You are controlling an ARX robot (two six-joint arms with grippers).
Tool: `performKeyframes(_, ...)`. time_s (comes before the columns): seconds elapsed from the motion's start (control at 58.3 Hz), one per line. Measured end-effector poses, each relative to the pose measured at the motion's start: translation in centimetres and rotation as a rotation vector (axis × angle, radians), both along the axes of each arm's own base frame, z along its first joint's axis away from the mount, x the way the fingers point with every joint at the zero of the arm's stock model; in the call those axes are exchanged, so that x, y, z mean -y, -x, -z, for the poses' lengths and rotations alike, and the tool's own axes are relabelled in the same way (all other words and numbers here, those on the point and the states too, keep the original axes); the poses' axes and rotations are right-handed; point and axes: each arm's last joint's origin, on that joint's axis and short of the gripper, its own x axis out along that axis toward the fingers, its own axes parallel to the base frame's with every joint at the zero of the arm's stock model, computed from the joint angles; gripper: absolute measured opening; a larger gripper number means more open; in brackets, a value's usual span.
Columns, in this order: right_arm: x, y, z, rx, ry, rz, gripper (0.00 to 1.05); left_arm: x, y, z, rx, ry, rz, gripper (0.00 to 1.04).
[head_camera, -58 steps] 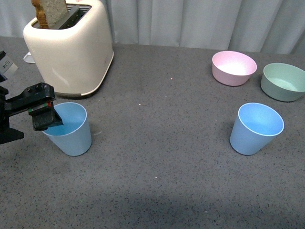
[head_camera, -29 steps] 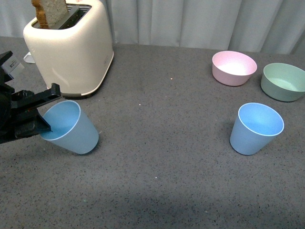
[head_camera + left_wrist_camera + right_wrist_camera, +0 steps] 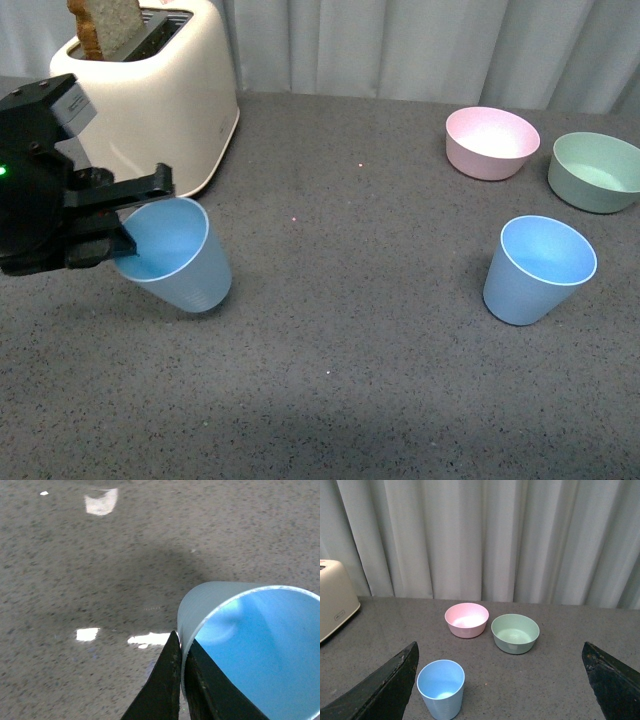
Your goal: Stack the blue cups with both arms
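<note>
We see one blue cup (image 3: pixel 178 258) held at its rim by the left pincer (image 3: pixel 135 220). In the left wrist view the two black fingers (image 3: pixel 167 685) close on the thin wall of the held cup (image 3: pixel 250 645), one outside and one inside. The cup tilts, with its mouth leaning back toward the pincer and its base pointing away. We cannot tell whether the base touches the grey table (image 3: pixel 350 350).

Just behind the left pincer stands the cream toaster (image 3: pixel 150 100), its near lower edge close to the cup's rim. A slice of bread (image 3: pixel 105 22) sticks up from its slot. On the side toward the other arm, a wide stretch of bare tabletop lies open beyond the cup.

The second blue cup (image 3: pixel 538 270) stands upright well apart across that stretch. In the right wrist view this second cup (image 3: pixel 441 689) sits ahead of the right pincer (image 3: pixel 499 643), nearer one finger than the other. That pincer's jaws are spread wide and hold nothing.

Beyond the second cup sit the pink bowl (image 3: pixel 490 142) and the green bowl (image 3: pixel 597 172), close together but not touching. The green bowl sits at the frame's edge in the front view. A pale curtain (image 3: pixel 485 535) hangs along the table's far edge.
</note>
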Motion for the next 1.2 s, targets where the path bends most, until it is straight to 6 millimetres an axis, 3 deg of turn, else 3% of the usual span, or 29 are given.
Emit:
performKeyframes(0.206, 0.0, 0.0, 0.0, 0.0, 0.0, 0.0, 0.95, 5.1, -1.5, 1.3, -0.046, -0.002, 0.084, 0.04)
performKeyframes(0.377, 0.0, 0.0, 0.0, 0.0, 0.0, 0.0, 0.95, 7.3, -2.3, 0.9, -0.056, 0.002, 0.104, 0.04)
performKeyframes(0.806, 0.0, 0.0, 0.0, 0.0, 0.0, 0.0, 0.95, 8.6, -2.5, 1.2, -0.1, -0.022, 0.132, 0.04)
performKeyframes(1.046, 0.0, 0.0, 0.0, 0.0, 0.0, 0.0, 0.95, 8.7, -2.5, 1.1, -0.102, -0.002, 0.112, 0.38)
performKeyframes(1.2, 0.0, 0.0, 0.0, 0.0, 0.0, 0.0, 0.95, 8.4, -2.5, -0.1, -0.078, 0.018, 0.085, 0.61)
